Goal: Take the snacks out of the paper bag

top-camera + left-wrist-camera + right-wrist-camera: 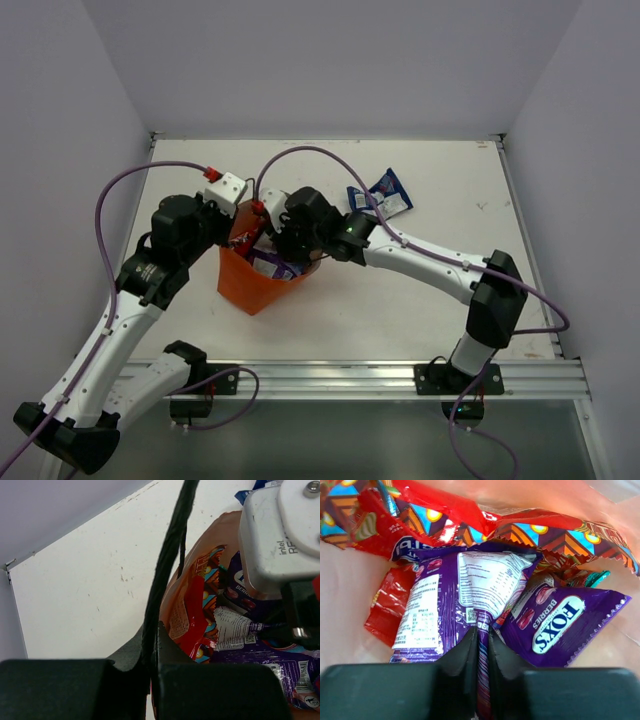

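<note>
The orange paper bag (258,285) stands on the table between both arms. My left gripper (234,232) is shut on the bag's dark loop handle (170,555). My right gripper (285,245) reaches down inside the bag and is shut (482,640) on the back seam of a purple snack packet (445,600). Beside it lie a second purple packet (560,625), red-orange packets (470,520) and a teal corner (597,577). The same packets show in the left wrist view (235,630). Two blue-white packets (380,197) lie on the table behind the bag.
The white table (420,300) is walled at the back and on both sides. A metal rail (350,378) runs along the near edge. Purple cables loop over both arms. The right wrist camera housing (280,535) hangs over the bag's mouth.
</note>
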Tool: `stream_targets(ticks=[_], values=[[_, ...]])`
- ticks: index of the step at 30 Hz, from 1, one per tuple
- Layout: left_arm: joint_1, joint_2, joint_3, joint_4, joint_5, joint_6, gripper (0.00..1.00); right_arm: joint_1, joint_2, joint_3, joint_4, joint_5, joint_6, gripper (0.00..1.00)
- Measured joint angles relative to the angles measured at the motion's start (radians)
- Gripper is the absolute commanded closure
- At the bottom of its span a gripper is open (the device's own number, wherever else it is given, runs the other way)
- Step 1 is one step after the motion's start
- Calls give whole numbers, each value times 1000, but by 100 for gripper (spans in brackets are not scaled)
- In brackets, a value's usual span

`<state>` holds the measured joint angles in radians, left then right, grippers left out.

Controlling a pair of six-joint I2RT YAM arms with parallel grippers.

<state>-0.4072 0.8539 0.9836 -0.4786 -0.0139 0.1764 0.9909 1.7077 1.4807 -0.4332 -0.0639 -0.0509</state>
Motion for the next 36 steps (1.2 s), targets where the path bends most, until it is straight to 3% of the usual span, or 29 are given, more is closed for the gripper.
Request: stream_targets(ticks=[5, 14, 21, 24, 29, 32, 36], values=[[0, 0, 0, 0, 0, 0, 100, 0, -24, 13, -21, -14, -1, 99], [0, 0, 0, -2, -19, 0, 100, -4, -173, 101, -24, -43, -22, 100], [0, 0, 0, -3, -45, 0, 100, -43, -407, 48, 34, 116, -45, 100], [0, 0, 0, -3, -50, 0, 100, -168, -529, -44, 67, 190, -6, 100], [0, 2, 0, -2, -53, 0, 100, -570, -641, -229, 144, 263, 142, 100], [0, 3, 0, -1, -53, 0, 100, -760, -609, -351, 195, 244, 250, 100], [0, 8, 0, 0, -53, 0, 100, -953, -430, -498, 269, 158, 416, 100]])
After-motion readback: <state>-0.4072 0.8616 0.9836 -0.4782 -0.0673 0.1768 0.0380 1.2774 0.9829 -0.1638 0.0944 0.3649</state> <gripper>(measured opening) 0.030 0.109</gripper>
